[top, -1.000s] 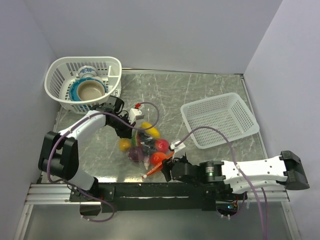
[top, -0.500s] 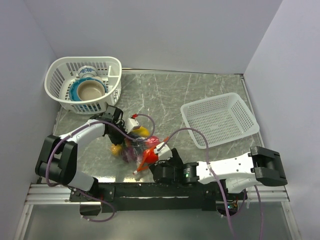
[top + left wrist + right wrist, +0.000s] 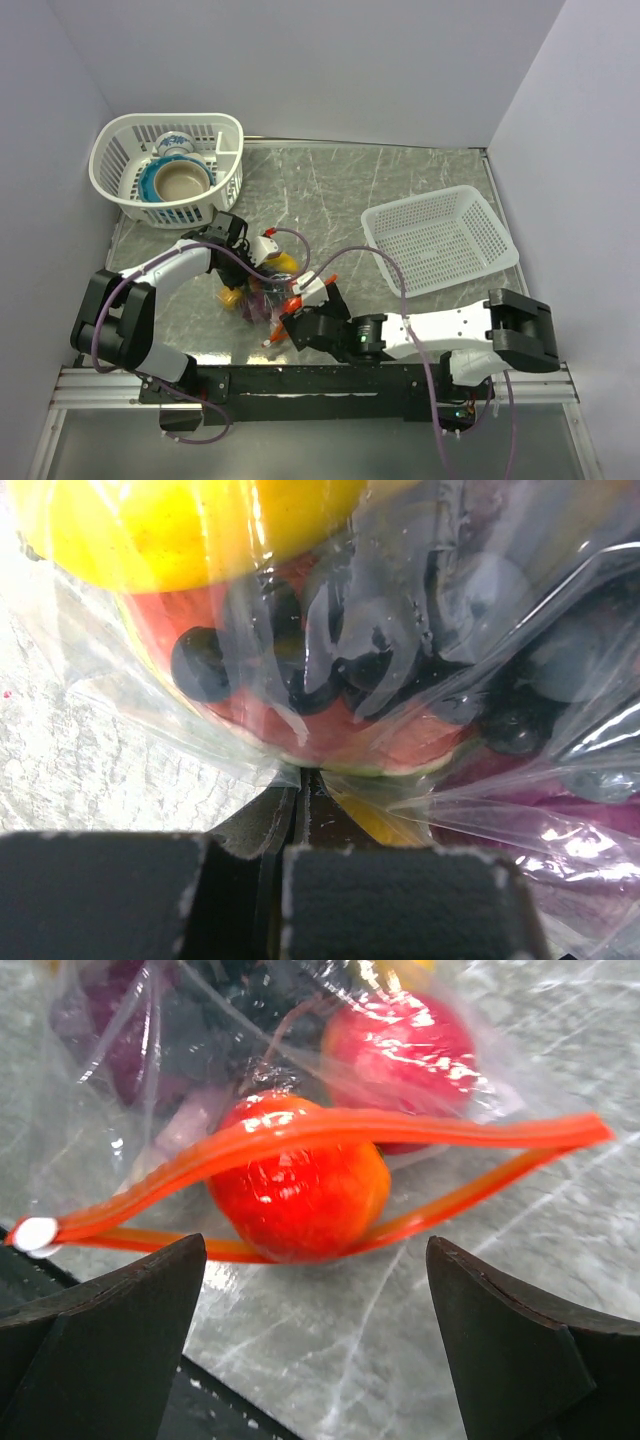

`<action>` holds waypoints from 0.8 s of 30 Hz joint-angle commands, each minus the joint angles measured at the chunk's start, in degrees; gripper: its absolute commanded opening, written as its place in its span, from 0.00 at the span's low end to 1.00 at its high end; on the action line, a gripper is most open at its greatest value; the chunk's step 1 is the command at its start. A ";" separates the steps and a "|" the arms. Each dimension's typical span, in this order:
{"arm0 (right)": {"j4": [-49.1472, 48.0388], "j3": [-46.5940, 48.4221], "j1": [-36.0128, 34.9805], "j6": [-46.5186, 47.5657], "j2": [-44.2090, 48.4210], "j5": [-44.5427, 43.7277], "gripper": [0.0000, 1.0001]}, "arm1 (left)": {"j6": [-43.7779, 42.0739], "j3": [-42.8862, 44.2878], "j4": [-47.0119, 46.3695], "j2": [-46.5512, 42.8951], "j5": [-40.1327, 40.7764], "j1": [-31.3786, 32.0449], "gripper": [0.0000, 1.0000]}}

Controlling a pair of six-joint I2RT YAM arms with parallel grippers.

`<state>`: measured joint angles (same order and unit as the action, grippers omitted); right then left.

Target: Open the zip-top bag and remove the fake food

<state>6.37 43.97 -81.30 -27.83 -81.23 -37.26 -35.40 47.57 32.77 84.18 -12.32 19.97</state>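
Observation:
The zip-top bag lies on the grey table near its front edge, full of fake food. In the right wrist view its orange-red zip strip gapes open, with a red-orange tomato in the mouth. A red fruit and a purple piece sit deeper inside. My right gripper is open and empty, its jaws on either side in front of the mouth; it also shows in the top view. My left gripper is shut on the bag's far plastic, with a yellow fruit and dark grapes behind the film.
A round white basket holding blue-and-white bowls stands at the back left. A rectangular white basket stands at the right. The black rail of the table's front edge runs just below the bag.
The bag and my left gripper have shifted left and toward the front edge. My right arm has swung left, following the bag's open mouth.

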 commanded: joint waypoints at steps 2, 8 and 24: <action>-8.28 1.30 4.03 2.26 -2.88 7.53 1.00 | -0.81 -0.11 0.36 -1.39 -0.34 0.34 0.01; -10.76 3.67 6.41 3.31 -7.53 10.01 1.00 | 0.33 0.50 1.59 -2.27 -2.45 0.86 0.01; -2.16 -1.51 6.94 2.17 12.98 9.66 0.31 | -0.02 -4.85 -2.27 -2.44 8.09 0.43 0.01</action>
<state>1.72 43.03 -74.67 -25.50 -80.86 -24.49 -35.16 45.08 31.18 82.15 -9.56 20.97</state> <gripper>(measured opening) 0.773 0.019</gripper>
